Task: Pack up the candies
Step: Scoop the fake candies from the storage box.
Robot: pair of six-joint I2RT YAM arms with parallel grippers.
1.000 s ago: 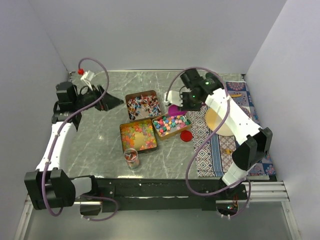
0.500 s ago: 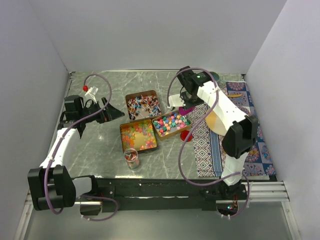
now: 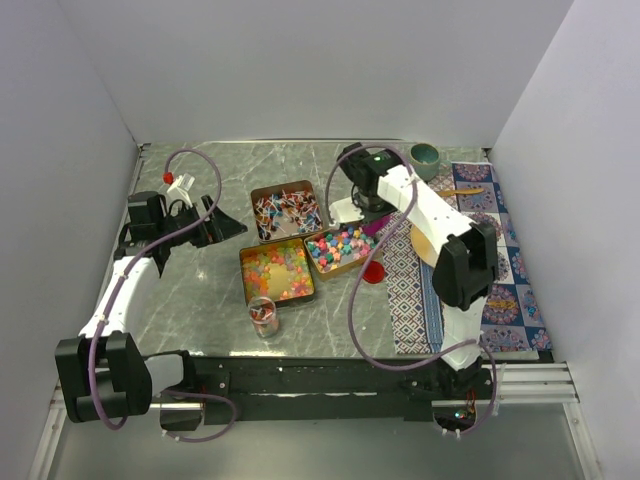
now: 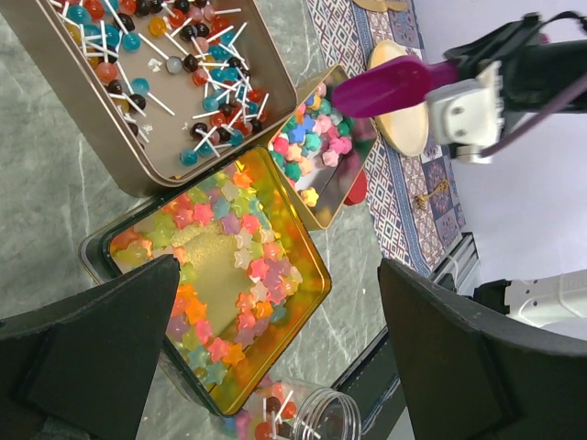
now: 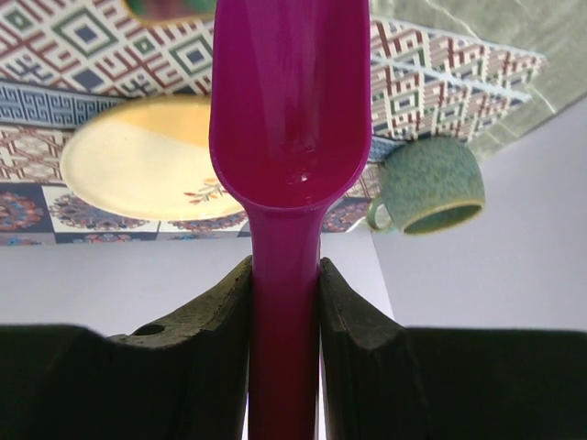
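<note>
While my right gripper (image 5: 284, 280) is clamping the handle of the purple scoop (image 5: 289, 110) just off the 1 o'clock side of the tins (image 3: 243, 270), my left gripper (image 4: 280, 339) is hanging out at their 9 o'clock with its fingers spread wide and nothing between them. The candies (image 4: 204, 213) are sitting in those three open tins mid-table, with lollipops at 12, star jellies at 7 and pastel ones at 4. A few are also lying in the little glass jar (image 3: 264, 315) at 6 o'clock of the jelly tin.
</note>
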